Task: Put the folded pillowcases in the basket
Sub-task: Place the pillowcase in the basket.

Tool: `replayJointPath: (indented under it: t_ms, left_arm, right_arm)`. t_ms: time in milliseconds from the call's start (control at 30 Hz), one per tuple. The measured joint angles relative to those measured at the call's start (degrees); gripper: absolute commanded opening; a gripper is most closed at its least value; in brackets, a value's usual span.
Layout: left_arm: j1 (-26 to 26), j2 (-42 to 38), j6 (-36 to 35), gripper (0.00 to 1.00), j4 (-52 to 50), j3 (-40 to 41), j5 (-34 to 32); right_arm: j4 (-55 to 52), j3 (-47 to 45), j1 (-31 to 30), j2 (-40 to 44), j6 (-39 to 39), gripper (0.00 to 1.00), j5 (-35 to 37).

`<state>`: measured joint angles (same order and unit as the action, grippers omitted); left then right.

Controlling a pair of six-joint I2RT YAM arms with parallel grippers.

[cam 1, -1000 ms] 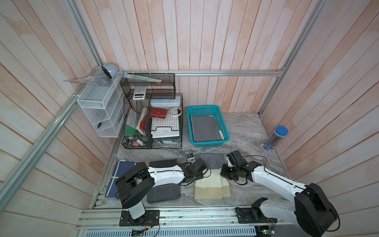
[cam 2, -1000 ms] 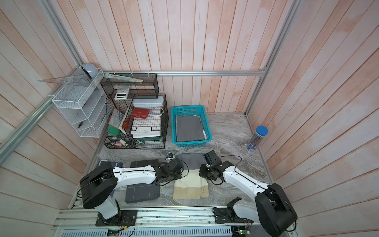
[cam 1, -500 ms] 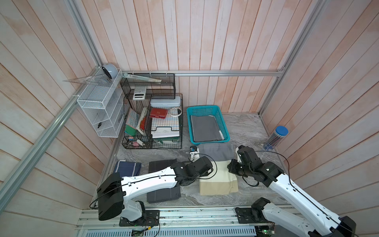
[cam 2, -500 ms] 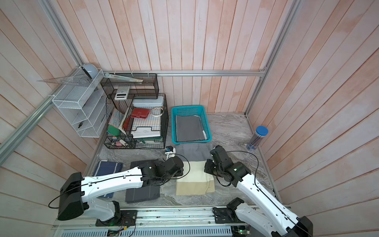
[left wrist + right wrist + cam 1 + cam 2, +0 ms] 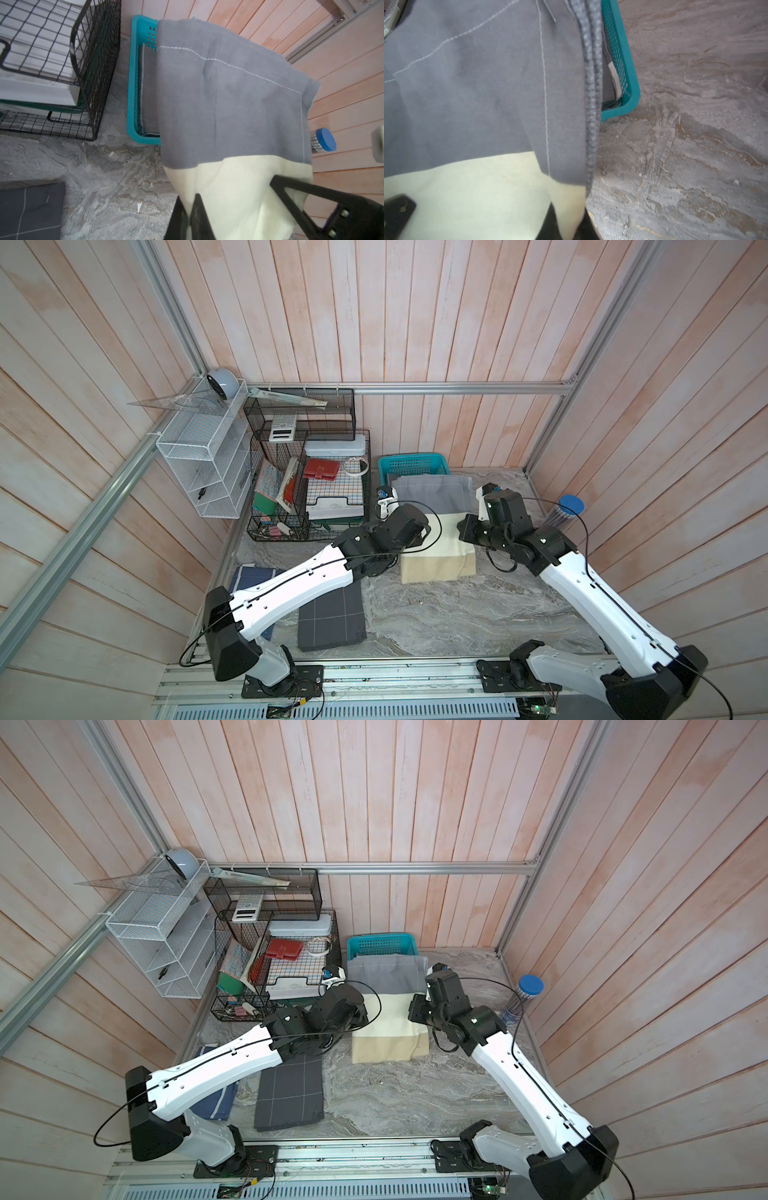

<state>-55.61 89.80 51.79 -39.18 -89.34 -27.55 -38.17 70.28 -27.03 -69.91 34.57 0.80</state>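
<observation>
Fingers (image 5: 199,216) of the left gripper (image 5: 422,533) are seen pressed shut on the cream side edge of the pillowcase (image 5: 436,526), and the right gripper (image 5: 462,531) is closed the same way on the opposite edge, cloth pinched between its jaws. The pillowcase is held up off the table (image 5: 457,614), spread between both arms, with its grey end out over the basket (image 5: 413,464) and its cream end drooping low; whether that end touches the table cannot be told. Soft, light cloth is judged here: no stiffness is offered, so sag is expected wherever support is missing, and the fold could be lost if one side is released first. The two side edges, pinched through all layers, are judged the right hold. A grey cloth (image 5: 148,89) is already seen lying in the basket.
</observation>
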Motion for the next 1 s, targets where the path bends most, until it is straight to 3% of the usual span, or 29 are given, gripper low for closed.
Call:
replayJointPath:
  t_ms: [400,800,1000]
  left_arm:
    - [10.2,22.9,-6.8,0.0,-6.7,-26.4,0.4]
    - [16.6,39.1,-9.4,0.0,-11.3,-44.0,3.0]
    - [17.9,43.4,-9.9,0.0,-12.2,-45.9,3.8]
  right_arm:
    - [3.5,19.3,8.0,-24.2,-4.2,0.0,-4.2]
    - [1.7,36.0,9.6,-44.3,-6.5,0.0,-6.6]
    - [0.9,38.3,9.6,-48.2,-7.6,0.0,-6.5]
